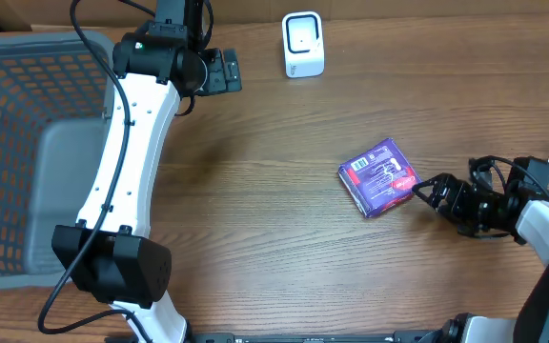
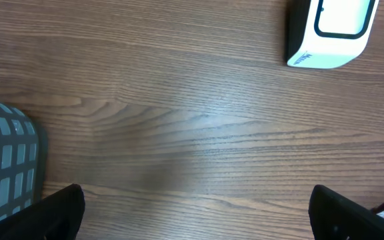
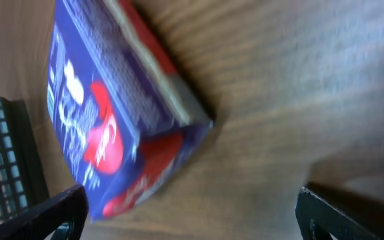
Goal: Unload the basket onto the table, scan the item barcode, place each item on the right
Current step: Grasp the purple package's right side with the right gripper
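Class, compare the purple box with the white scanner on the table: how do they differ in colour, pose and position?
Colour: the purple box carries red and white print; the white scanner has a dark-rimmed window.
Pose: the box lies askew to the table edges; the scanner sits roughly square.
Position: the box is mid-table, beside the open right claw; the scanner is near the far edge.
Both rest on the wooden table, ungripped.

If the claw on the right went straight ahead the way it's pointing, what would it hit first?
Most likely the purple box. The right gripper is open and points at the box's near corner, just ahead on the table. The wrist view shows the box off-centre, so one finger may touch first.
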`<state>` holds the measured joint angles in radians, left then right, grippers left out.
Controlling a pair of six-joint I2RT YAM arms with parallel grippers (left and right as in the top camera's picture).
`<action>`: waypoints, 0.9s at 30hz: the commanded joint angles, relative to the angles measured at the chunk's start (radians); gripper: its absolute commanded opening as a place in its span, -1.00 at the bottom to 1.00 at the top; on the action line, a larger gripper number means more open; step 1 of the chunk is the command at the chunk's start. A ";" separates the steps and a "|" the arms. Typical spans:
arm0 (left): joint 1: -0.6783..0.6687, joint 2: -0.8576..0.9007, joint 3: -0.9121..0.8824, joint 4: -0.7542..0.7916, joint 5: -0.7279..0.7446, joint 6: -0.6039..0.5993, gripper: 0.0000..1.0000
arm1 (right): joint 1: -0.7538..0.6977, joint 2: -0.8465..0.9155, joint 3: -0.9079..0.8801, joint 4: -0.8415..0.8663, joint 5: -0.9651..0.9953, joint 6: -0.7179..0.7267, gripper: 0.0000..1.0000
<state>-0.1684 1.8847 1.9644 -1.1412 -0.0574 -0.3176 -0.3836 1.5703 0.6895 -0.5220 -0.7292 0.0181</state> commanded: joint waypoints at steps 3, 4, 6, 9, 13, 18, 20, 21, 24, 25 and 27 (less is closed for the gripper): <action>-0.002 -0.034 0.017 -0.002 -0.009 0.008 0.99 | 0.005 0.090 -0.006 0.109 -0.066 0.072 1.00; -0.002 -0.034 0.017 -0.001 -0.009 0.008 1.00 | 0.006 0.104 -0.006 0.126 -0.087 0.072 1.00; -0.002 -0.034 0.017 -0.001 -0.009 0.008 1.00 | 0.016 0.140 -0.006 0.158 -0.130 0.072 1.00; -0.002 -0.034 0.017 -0.001 -0.009 0.008 0.99 | 0.040 0.179 -0.006 0.193 -0.145 0.092 1.00; -0.002 -0.034 0.017 -0.002 -0.009 0.008 0.99 | 0.088 0.225 -0.006 0.248 -0.152 0.135 1.00; -0.002 -0.034 0.017 -0.001 -0.009 0.008 0.99 | 0.151 0.239 -0.006 0.287 -0.109 0.136 1.00; -0.002 -0.034 0.017 -0.001 -0.009 0.008 1.00 | 0.164 0.240 -0.006 0.285 -0.066 0.136 0.83; -0.002 -0.034 0.017 -0.001 -0.009 0.008 1.00 | 0.168 0.240 -0.006 0.282 -0.046 0.135 0.64; -0.002 -0.034 0.017 -0.001 -0.009 0.008 0.99 | 0.171 0.240 -0.006 0.288 -0.025 0.131 -0.27; -0.002 -0.034 0.017 -0.001 -0.009 0.008 1.00 | 0.171 0.240 -0.006 0.294 -0.027 0.132 -0.40; -0.002 -0.034 0.017 -0.001 -0.009 0.008 0.99 | 0.171 0.239 -0.006 0.307 -0.027 0.132 -0.60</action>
<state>-0.1684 1.8847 1.9644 -1.1412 -0.0574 -0.3176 -0.2188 1.7855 0.7040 -0.2203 -0.8726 0.1589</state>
